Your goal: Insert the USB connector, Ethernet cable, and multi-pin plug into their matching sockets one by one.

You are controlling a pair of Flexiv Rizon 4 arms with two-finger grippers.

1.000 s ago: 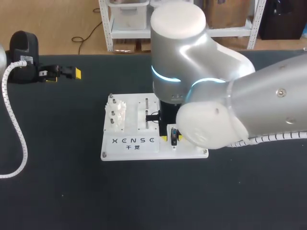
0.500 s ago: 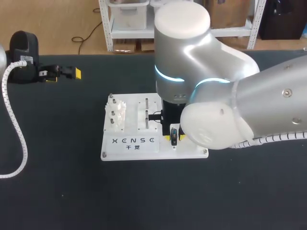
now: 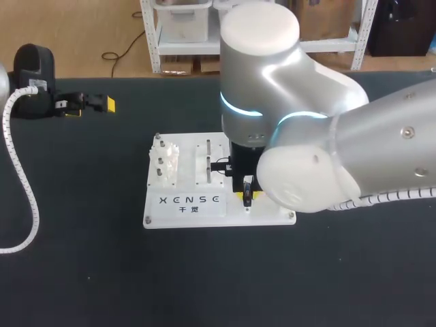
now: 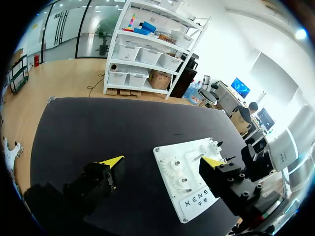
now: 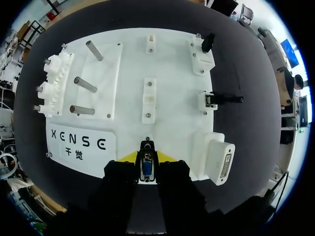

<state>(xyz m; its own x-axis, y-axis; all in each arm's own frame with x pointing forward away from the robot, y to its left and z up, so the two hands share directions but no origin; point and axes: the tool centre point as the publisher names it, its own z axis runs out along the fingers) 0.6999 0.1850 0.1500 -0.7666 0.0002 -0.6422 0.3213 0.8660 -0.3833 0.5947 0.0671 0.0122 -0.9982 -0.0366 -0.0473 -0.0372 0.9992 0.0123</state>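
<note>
The white socket board (image 3: 187,204) (image 5: 172,73) lies mid-table. My right gripper (image 3: 247,197) (image 5: 147,156) stands over its front edge, shut on the black multi-pin plug (image 3: 247,187) (image 5: 146,168), whose blue pin face shows between the fingers. Beside the gripper, at the board's corner, is the white block with the multi-pin socket (image 5: 224,166). Farther along that side of the board, a black Ethernet plug (image 5: 224,99) and a black USB connector (image 5: 207,43) sit at their fittings. My left gripper (image 3: 92,103) (image 4: 162,161) is open at the table's far left, holding nothing, well away from the board (image 4: 189,169).
A white toothed block (image 5: 54,78) (image 3: 167,162) and three metal pegs (image 5: 83,84) stand on the board's left part. A white ribbed hose (image 3: 20,177) from my left arm curves over the table's left edge. My right arm's bulk hides the board's right half in the head view.
My right arm shifted slightly to the right over the board's front edge, and its fingers closed in on the multi-pin plug. The left arm stayed still.
</note>
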